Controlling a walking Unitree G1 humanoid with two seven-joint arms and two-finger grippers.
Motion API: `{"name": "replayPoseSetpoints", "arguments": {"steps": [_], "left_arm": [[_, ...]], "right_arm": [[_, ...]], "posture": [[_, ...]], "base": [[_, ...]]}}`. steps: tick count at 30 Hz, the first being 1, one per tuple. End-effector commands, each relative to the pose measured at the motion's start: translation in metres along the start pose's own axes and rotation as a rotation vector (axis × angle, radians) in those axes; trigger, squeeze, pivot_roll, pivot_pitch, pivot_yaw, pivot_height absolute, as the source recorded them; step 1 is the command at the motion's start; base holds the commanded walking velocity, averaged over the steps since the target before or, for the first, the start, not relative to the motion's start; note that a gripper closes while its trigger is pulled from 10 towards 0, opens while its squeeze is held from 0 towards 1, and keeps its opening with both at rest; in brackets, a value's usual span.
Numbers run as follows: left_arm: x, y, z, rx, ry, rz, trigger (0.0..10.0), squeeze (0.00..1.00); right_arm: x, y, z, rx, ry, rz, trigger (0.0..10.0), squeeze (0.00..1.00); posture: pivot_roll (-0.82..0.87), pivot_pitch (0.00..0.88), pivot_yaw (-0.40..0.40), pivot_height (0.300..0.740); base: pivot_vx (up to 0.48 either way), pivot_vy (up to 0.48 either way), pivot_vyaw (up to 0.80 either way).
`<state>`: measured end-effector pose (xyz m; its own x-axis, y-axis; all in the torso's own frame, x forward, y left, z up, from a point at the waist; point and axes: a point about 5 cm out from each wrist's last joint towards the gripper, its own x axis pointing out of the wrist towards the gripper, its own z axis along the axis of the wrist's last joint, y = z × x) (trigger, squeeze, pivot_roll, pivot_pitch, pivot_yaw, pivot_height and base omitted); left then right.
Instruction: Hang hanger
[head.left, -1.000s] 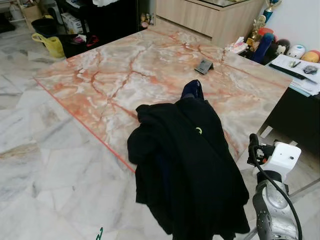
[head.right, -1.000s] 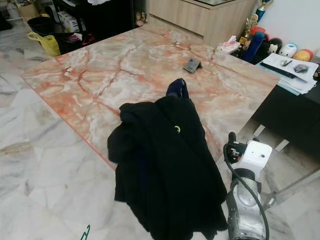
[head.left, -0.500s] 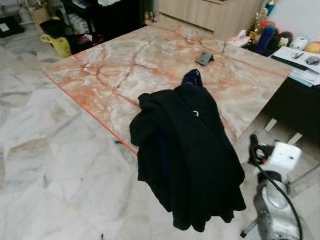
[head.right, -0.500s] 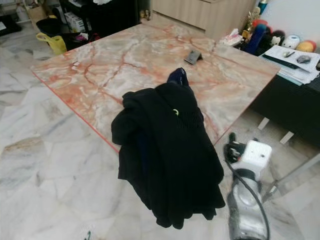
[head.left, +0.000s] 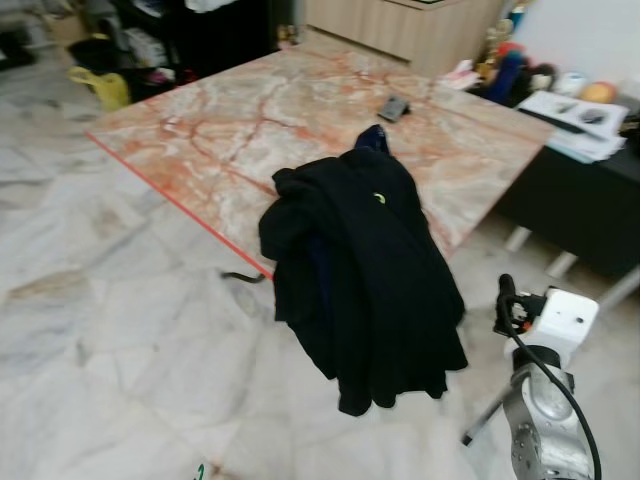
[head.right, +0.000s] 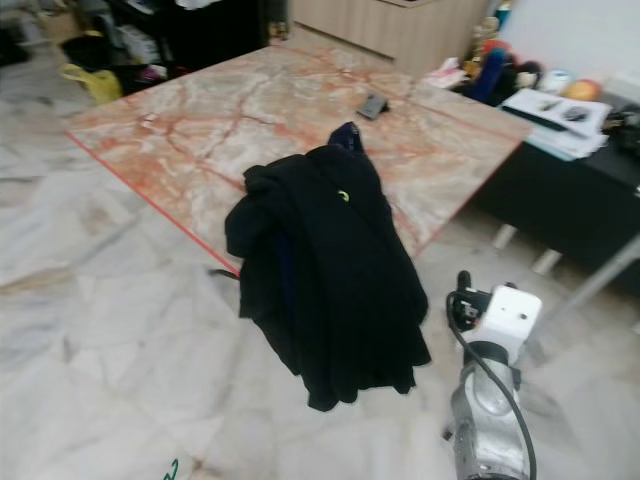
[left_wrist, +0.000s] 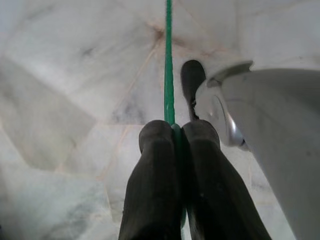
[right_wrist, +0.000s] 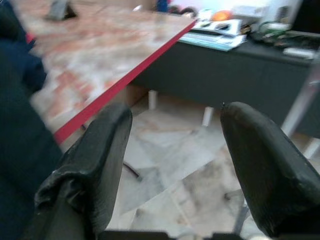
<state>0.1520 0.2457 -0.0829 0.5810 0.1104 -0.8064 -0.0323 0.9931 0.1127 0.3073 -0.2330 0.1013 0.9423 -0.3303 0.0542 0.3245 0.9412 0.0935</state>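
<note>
One black garment (head.left: 365, 270) dominates the left eye view: dark jacket-like cloth, bunched at the top, small yellow-green mark near the collar, a bit of navy fabric poking out above it, hanging in front of the near corner of a pink-veined marble table (head.left: 250, 120) with a red edge. What holds it up can't be made out from here. Small dark object (head.left: 394, 107) sits on the far part of the table; grey-white marble floor (head.left: 100, 330) all round; dark side desk (head.left: 580, 200) with papers to the right. Right arm sits low right, white wrist housing and black cable, well apart from the cloth. A sliver of green shows at the bottom edge, left of centre. Right eye view: same layout, garment (head.right: 325, 270) overlapping the table corner, hem over the floor. Left wrist view: left gripper (left_wrist: 176, 142) has both black fingers (left_wrist: 152, 185) pinched tight on a thin green hanger (left_wrist: 169, 75); the green bar runs straight out from between the fingertips, over the floor tiles, with the silver arm housing alongside. Only that narrow green strip of the hanger is visible, so its full shape can't be told. Right wrist view: right gripper (right_wrist: 175, 125) has fingers (right_wrist: 92, 165) spread wide with nothing between them, dark cloth just beside one finger, red table edge, floor and dark desk beyond.
</note>
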Motion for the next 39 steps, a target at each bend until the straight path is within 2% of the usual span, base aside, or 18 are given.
{"name": "replayPoseSetpoints", "arguments": {"steps": [1,11,13,14,16,19,20,23,25,27,33,39], "left_arm": [[-0.005,-0.004,-0.022,-0.002,0.073,-0.010,10.0,0.00],[-0.003,-0.005,-0.017,-0.007,0.064,-0.011,10.0,0.00],[-0.003,-0.005,-0.017,-0.009,0.063,-0.011,10.0,0.00],[-0.003,-0.005,-0.017,-0.009,0.063,-0.011,10.0,0.00],[-0.004,-0.003,-0.018,-0.011,0.064,-0.010,10.0,0.00],[-0.004,-0.003,-0.018,-0.011,0.065,-0.009,10.0,0.00],[-0.004,-0.003,-0.019,-0.013,0.067,-0.008,10.0,0.00],[-0.005,-0.001,-0.021,-0.015,0.072,-0.005,10.0,0.00],[-0.005,-0.001,-0.022,-0.015,0.073,-0.005,10.0,0.00],[-0.006,0.000,-0.024,-0.015,0.078,-0.004,10.0,0.00],[-0.007,0.000,-0.028,-0.019,0.084,-0.005,10.0,0.00],[-0.009,0.001,-0.032,-0.018,0.095,-0.002,10.0,0.00]], "right_arm": [[-0.004,-0.006,-0.009,-0.011,0.031,-0.016,10.0,0.00],[-0.010,-0.015,-0.034,-0.025,0.126,-0.035,10.0,0.00],[-0.016,-0.020,-0.051,-0.019,0.205,-0.046,10.0,0.00],[-0.016,-0.020,-0.051,-0.019,0.205,-0.046,10.0,0.00],[-0.028,-0.027,-0.077,0.022,0.332,-0.067,10.0,0.00],[-0.032,-0.029,-0.083,0.025,0.363,-0.073,10.0,0.00],[-0.039,-0.030,-0.092,0.027,0.410,-0.078,10.0,0.00],[-0.057,-0.033,-0.114,0.003,0.531,-0.081,10.0,0.00],[-0.062,-0.033,-0.119,-0.003,0.558,-0.078,10.0,0.00],[-0.081,-0.033,-0.136,-0.040,0.671,-0.055,10.0,0.00],[-0.103,-0.034,-0.153,-0.046,0.794,-0.060,10.0,0.00],[-0.115,-0.032,-0.161,-0.026,0.840,-0.077,10.0,0.00]], "posture": [[0.08,0.140,-0.045,0.740],[0.07,0.118,-0.046,0.740],[0.06,0.109,-0.046,0.740],[0.06,0.109,-0.046,0.740],[0.06,0.104,-0.047,0.740],[0.06,0.104,-0.047,0.740],[0.07,0.098,-0.045,0.740],[0.06,0.094,-0.043,0.740],[0.06,0.094,-0.043,0.740],[0.06,0.087,-0.043,0.740],[0.06,0.082,-0.049,0.740],[0.06,0.078,-0.053,0.740]], "base": [[-0.270,0.000,0.00],[-0.267,0.000,0.00],[-0.270,0.000,0.00],[-0.274,0.000,0.00],[-0.268,0.000,0.00],[-0.268,0.000,0.00],[-0.270,0.000,0.00],[-0.271,0.000,0.00],[-0.270,0.000,0.00],[-0.272,0.000,0.00],[-0.270,0.000,0.00],[-0.133,0.000,0.00]]}}
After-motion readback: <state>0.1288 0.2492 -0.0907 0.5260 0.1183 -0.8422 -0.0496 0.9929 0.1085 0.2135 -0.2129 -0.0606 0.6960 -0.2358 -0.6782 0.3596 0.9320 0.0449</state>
